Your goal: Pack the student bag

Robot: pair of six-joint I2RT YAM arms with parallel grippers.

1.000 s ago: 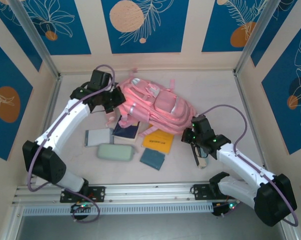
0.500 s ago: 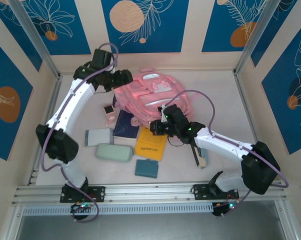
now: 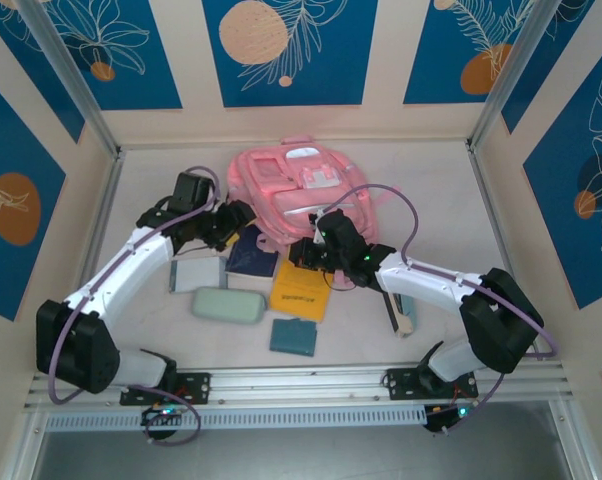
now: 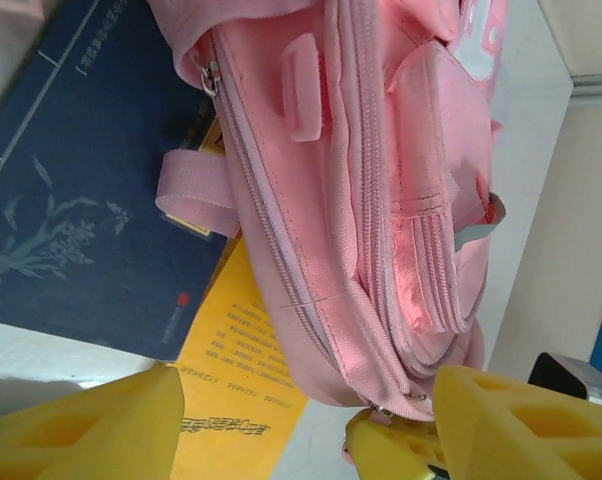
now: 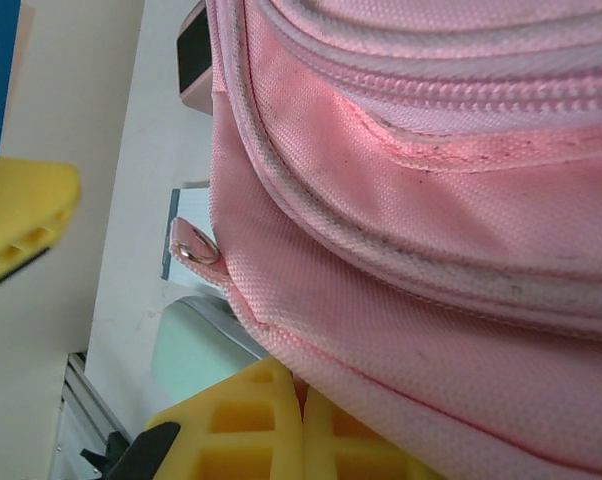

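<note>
My two arms were built alike. The left arm (image 3: 131,262) and the right arm (image 3: 433,287) had smooth white shells along their long links. These were joined by chunky black rounded joint housings (image 3: 76,350). A thin lilac cable (image 3: 381,188) looped loosely outside each arm, running from near the shoulder to the wrist. The left gripper (image 3: 231,222) and the right gripper (image 3: 306,255) had boxy black bodies. Small green lights (image 3: 364,258) glowed at the right wrist. My fingers (image 4: 81,425) were bright matt yellow and blocky, with rectangular hollows sunk into their faces.
</note>
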